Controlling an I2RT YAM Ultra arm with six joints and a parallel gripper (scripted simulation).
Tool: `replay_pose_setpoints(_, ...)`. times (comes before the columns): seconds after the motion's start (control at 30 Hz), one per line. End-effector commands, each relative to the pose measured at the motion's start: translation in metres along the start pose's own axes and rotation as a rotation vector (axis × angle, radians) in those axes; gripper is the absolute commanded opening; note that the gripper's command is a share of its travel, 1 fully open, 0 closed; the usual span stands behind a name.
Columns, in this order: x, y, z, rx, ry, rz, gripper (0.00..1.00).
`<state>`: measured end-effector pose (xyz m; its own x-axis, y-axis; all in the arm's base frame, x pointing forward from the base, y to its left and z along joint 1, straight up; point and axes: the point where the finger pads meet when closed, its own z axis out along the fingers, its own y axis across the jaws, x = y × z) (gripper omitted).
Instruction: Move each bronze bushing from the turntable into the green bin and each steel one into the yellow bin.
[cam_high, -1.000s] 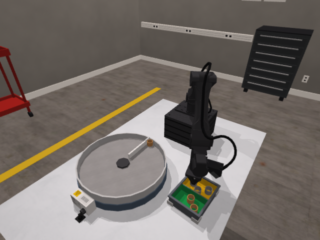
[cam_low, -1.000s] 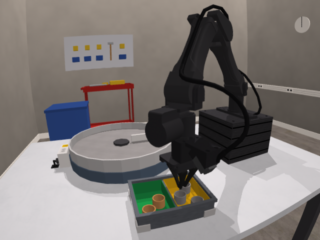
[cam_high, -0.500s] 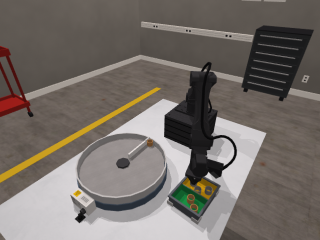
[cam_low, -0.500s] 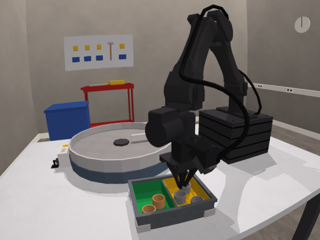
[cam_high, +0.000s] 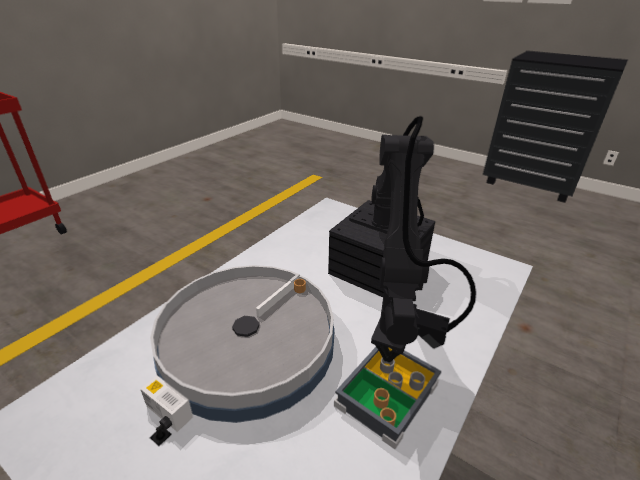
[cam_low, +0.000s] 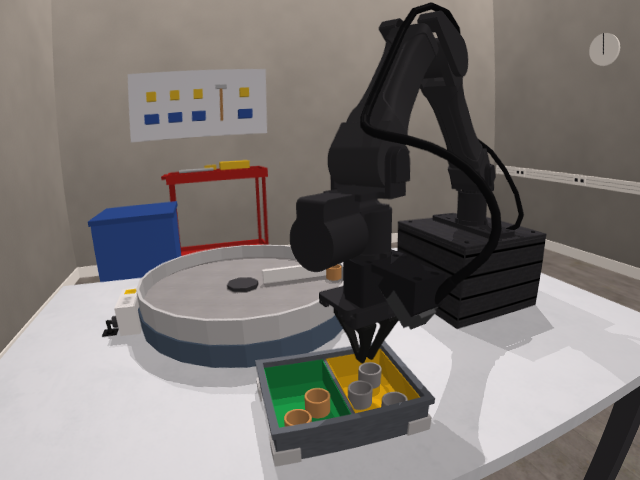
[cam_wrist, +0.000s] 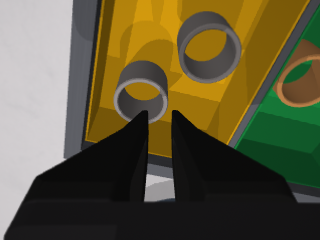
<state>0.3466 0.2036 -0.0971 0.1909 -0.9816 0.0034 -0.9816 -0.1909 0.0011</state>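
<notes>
One bronze bushing (cam_high: 299, 285) stands on the grey turntable (cam_high: 242, 335) at the outer end of a white bar, near the far rim; it also shows in the exterior view (cam_low: 334, 271). The yellow bin (cam_low: 381, 385) holds three steel bushings (cam_low: 360, 393). The green bin (cam_low: 294, 395) holds two bronze bushings (cam_low: 316, 401). My gripper (cam_wrist: 160, 120) hangs just above the yellow bin's far corner, over one upright steel bushing (cam_wrist: 140, 92). Its fingers stand slightly apart with nothing between them.
The two-part bin tray sits on the white table right of the turntable. The arm's black base block (cam_high: 379, 248) stands behind it. A small white control box (cam_high: 165, 405) sits at the turntable's front left. A red cart (cam_low: 217, 206) and a blue box (cam_low: 135, 237) stand beyond the table.
</notes>
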Motion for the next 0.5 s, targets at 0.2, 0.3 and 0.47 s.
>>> replay_pose_setpoints(0.2, -0.004, -0.012, -0.065, 0.041, -0.014, -0.003, 0.13)
replay_pose_setpoints(0.3, -0.004, -0.012, -0.068, 0.041, -0.014, -0.003, 0.13)
replay_pose_setpoints(0.47, -0.004, -0.011, -0.076, 0.041, -0.014, -0.003, 0.13)
